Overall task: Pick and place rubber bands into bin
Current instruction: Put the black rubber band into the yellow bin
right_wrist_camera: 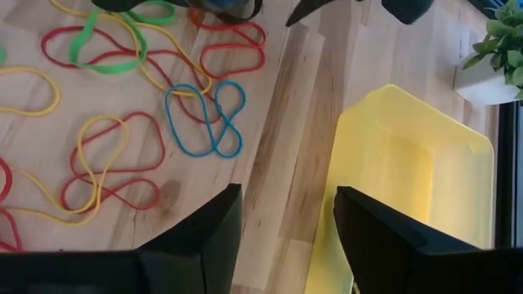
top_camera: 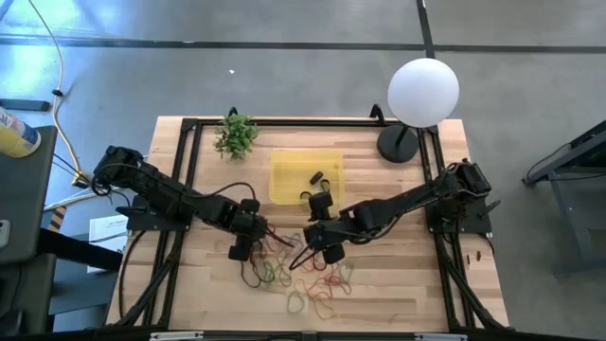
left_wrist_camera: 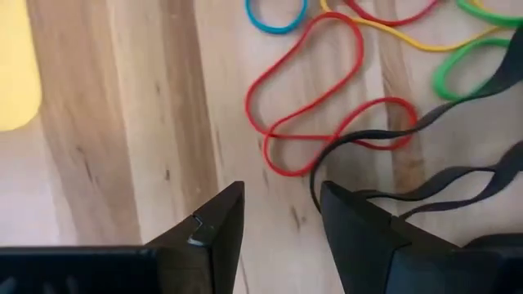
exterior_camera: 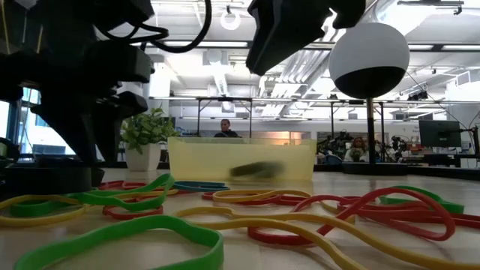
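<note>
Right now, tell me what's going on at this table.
Two robot arms are clearing rubber bands from a wooden table into a yellow bin. Most bands lie scattered on the table in front of the bin. The left pincer is open, low over a black band beside red ones. The right pincer is open and empty, at the bin's near edge.
</note>
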### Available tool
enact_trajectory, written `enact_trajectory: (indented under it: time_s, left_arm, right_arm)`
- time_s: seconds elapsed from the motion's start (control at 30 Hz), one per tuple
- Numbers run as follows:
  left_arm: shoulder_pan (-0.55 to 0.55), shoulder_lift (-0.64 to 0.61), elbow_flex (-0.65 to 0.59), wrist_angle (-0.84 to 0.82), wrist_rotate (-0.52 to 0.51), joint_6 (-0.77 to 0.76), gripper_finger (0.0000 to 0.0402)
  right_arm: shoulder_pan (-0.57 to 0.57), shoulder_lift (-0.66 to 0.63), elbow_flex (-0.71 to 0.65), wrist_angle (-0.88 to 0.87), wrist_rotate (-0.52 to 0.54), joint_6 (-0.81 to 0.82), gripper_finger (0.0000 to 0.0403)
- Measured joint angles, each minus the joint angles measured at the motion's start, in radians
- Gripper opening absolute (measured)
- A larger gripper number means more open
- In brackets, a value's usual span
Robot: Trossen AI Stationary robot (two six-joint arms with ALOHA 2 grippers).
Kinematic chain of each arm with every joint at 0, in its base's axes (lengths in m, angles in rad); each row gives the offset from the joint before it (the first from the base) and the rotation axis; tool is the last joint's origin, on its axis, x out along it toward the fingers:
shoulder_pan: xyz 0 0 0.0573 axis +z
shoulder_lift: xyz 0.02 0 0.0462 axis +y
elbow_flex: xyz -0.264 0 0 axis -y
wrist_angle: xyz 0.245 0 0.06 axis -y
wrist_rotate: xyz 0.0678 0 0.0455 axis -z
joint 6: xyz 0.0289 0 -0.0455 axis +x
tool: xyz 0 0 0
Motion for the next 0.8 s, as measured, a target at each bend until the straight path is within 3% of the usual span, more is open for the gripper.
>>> enact_trajectory:
  time_s: [0.23, 0.6, 0.8]
  left_arm:
    - [-0.002, 0.052, 0.000, 0.006, 0.078, 0.011, 0.0150]
    - [-0.002, 0.080, 0.000, 0.031, 0.074, 0.029, 0.0149]
    - [-0.002, 0.079, 0.005, 0.036, 0.045, 0.053, 0.0096]
  right_arm:
    - [0.002, 0.000, 0.000, 0.000, 0.000, 0.002, 0.0181]
    - [0.002, 0.000, 0.000, 0.003, 0.010, -0.001, 0.0181]
    - [0.002, 0.000, 0.000, 0.003, 0.035, -0.002, 0.0181]
